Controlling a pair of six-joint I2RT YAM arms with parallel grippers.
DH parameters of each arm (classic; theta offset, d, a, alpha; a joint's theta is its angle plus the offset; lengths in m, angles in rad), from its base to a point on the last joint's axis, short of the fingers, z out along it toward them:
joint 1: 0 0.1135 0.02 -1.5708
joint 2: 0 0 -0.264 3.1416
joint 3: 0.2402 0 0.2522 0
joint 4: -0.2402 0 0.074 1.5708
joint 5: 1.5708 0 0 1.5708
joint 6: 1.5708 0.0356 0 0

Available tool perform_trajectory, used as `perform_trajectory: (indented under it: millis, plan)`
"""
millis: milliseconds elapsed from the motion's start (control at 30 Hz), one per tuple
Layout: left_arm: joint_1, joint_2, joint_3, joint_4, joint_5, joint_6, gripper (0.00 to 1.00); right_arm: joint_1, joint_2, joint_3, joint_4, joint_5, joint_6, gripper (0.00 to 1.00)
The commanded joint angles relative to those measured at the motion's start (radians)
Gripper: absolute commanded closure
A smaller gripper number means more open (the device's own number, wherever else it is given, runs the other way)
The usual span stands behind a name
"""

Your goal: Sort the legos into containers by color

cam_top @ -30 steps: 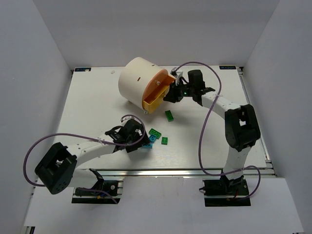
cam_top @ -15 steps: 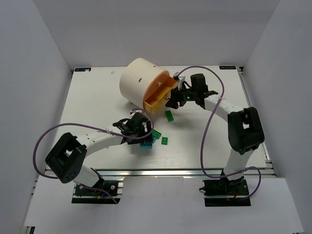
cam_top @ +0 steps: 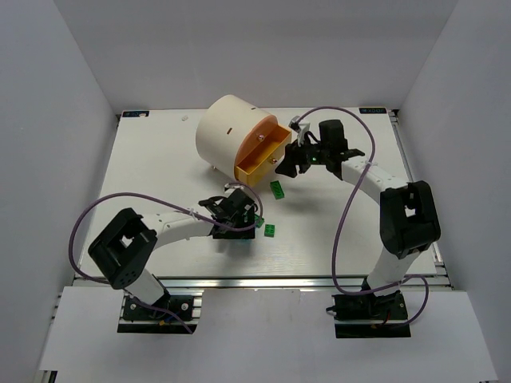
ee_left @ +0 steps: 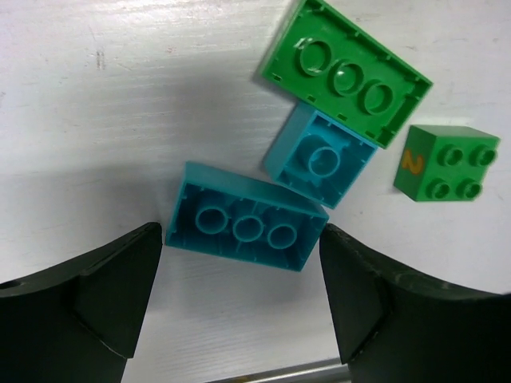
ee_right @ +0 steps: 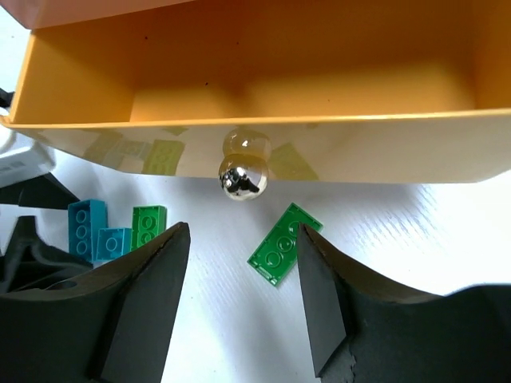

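Note:
In the left wrist view a long cyan brick (ee_left: 246, 227) lies upside down between my open left gripper's (ee_left: 243, 299) fingers, on the table. Beyond it lie a small cyan brick (ee_left: 322, 155), a long green brick (ee_left: 345, 72) and a small green brick (ee_left: 443, 163). My right gripper (ee_right: 243, 295) is open and empty, just in front of the brass knob (ee_right: 243, 171) of the pulled-out orange drawer (ee_right: 263, 140), which looks empty. A flat green brick (ee_right: 283, 243) lies under the knob. From above, the left gripper (cam_top: 246, 217) covers the cyan bricks; the right gripper (cam_top: 286, 169) is by the drawer (cam_top: 263, 155).
The cream drum (cam_top: 231, 132) stands at the back centre of the white table (cam_top: 160, 159). One green brick (cam_top: 277, 189) lies in front of the drawer and another (cam_top: 271, 230) right of the left gripper. Purple cables loop from both arms.
My left gripper has barely moved and still sits over the cyan bricks. The right arm has shifted slightly right, its gripper still at the open drawer.

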Motion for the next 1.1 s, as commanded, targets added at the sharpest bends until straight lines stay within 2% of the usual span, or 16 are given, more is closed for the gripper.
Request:
perform_trajectory:
  millis: [0,167,433,600,767,933,1067]
  plan:
    - [-0.015,0.034,0.044,-0.045,-0.08,-0.028,0.11,-0.012,-0.056,-0.012,-0.016,-0.029,0.004,0.38]
    - [-0.049,0.083,0.097,-0.101,-0.155,-0.056,0.19,-0.022,-0.083,-0.029,-0.021,-0.035,0.002,0.38]
    - [-0.083,0.024,0.146,-0.168,-0.238,-0.057,0.44,-0.033,-0.12,-0.049,-0.03,-0.044,-0.01,0.38]
    - [-0.103,-0.165,0.176,-0.2,-0.291,-0.079,0.47,-0.039,-0.155,-0.067,-0.044,-0.058,-0.015,0.38]
    - [-0.112,-0.265,0.247,-0.208,-0.36,-0.143,0.47,-0.045,-0.191,-0.085,-0.044,-0.062,-0.004,0.38]
    - [-0.112,-0.244,0.363,-0.176,-0.408,-0.266,0.47,-0.053,-0.223,-0.099,-0.042,-0.061,0.019,0.38]
    - [-0.103,-0.146,0.455,-0.162,-0.477,-0.419,0.49,-0.065,-0.247,-0.107,-0.044,-0.062,0.034,0.38]
